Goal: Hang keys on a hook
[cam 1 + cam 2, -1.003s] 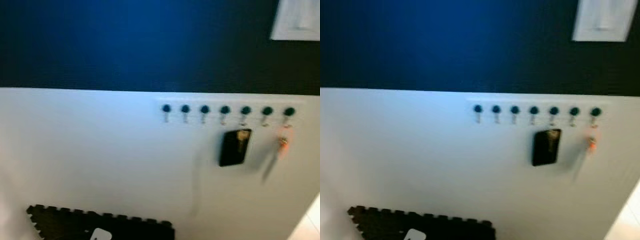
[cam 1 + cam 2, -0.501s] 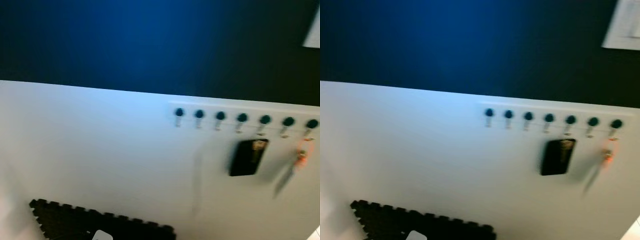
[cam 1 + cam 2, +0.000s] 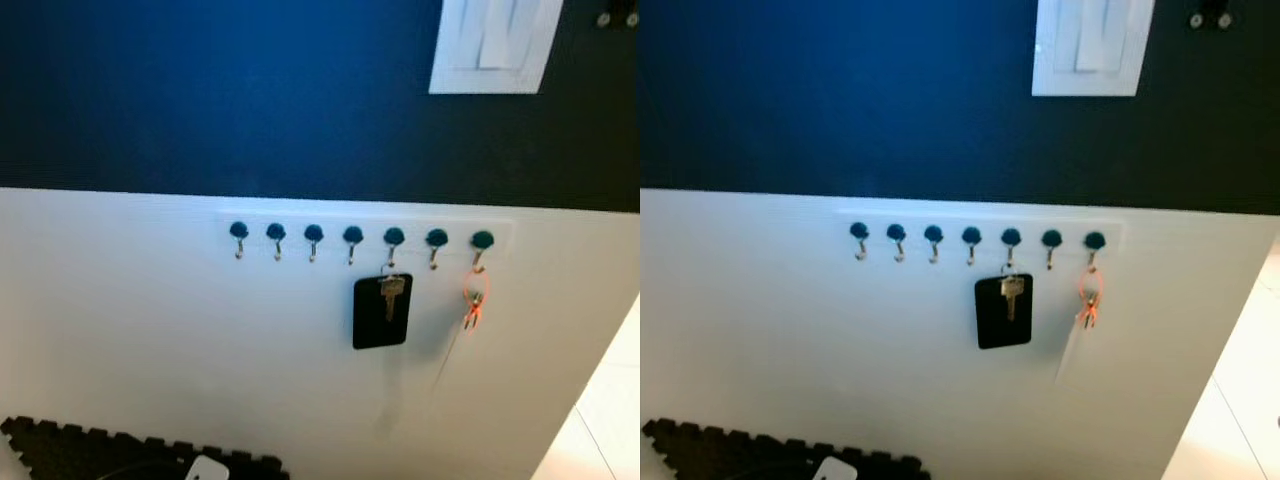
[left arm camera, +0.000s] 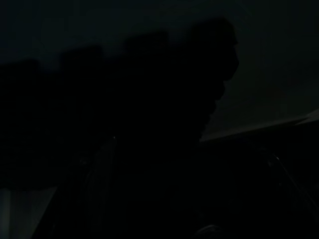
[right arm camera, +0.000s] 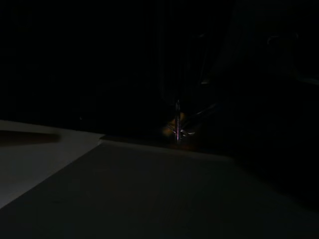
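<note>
Your two head views face a wall head-on from some way back, dark blue above and white below, and both take the hook rail as their centre. The left eye view shows the rail a little further right than the right eye view does; otherwise they share the same stretch of wall: the white switch plate above the rail, the black card and orange ring hanging beneath it, and the black foam mat low and to its left. Your wrist views are nearly black; the right wrist view looks low along a pale surface.
</note>
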Controlling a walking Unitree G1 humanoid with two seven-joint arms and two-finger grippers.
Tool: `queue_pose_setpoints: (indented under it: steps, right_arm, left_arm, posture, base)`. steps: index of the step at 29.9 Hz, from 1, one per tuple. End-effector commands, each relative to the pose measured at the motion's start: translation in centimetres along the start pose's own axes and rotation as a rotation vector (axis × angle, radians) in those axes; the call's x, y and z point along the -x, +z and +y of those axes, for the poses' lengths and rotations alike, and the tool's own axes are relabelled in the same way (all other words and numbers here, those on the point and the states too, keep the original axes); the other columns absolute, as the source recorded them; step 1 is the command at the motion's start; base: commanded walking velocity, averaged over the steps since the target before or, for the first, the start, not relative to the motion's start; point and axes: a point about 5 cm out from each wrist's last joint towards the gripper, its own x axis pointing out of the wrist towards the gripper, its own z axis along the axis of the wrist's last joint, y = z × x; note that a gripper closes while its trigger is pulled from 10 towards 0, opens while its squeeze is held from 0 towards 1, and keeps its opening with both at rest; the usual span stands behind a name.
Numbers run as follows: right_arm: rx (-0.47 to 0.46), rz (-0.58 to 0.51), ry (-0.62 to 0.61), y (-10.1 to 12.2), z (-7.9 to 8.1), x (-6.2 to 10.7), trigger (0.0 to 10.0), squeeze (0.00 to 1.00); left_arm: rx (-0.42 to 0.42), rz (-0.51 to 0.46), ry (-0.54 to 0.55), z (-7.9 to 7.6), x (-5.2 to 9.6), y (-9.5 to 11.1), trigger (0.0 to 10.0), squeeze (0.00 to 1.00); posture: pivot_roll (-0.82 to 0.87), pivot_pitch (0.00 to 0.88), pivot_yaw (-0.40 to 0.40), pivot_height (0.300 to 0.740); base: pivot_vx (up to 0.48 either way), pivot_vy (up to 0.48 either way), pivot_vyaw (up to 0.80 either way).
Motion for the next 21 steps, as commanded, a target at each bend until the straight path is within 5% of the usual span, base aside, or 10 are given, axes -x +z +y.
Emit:
queue_pose_setpoints:
  steps: [1,8,15,21]
  right_arm:
    - [-0.016,-0.01,0.001,0.3,0.19,-0.11,10.0,0.0]
    - [-0.019,-0.004,-0.004,0.11,0.15,-0.06,10.0,0.0]
    - [-0.02,0.003,-0.004,-0.16,0.26,0.01,10.0,0.0]
    - [-0.029,0.004,-0.003,-0.17,0.36,0.0,10.0,0.0]
  left_arm:
    - [-0.011,0.019,0.012,0.42,0.25,-0.37,10.0,0.0]
    - [-0.025,0.097,0.04,0.84,0.14,-0.86,10.0,0.0]
    - [-0.022,0.088,0.036,0.83,0.14,-0.79,10.0,0.0]
    - [-0.039,0.079,0.033,0.82,0.13,-0.69,10.0,0.0]
  posture:
    - [0.06,0.0,0.025,0.74]
    - [0.06,0.0,0.028,0.74]
    - [0.07,0.0,0.032,0.74]
    - [0.06,0.0,0.036,0.74]
  base:
    - [0.0,0.0,0.0]
    - [0.0,0.0,0.0]
    - [0.0,0.411,0.0]
    - [0.0,0.0,0.0]
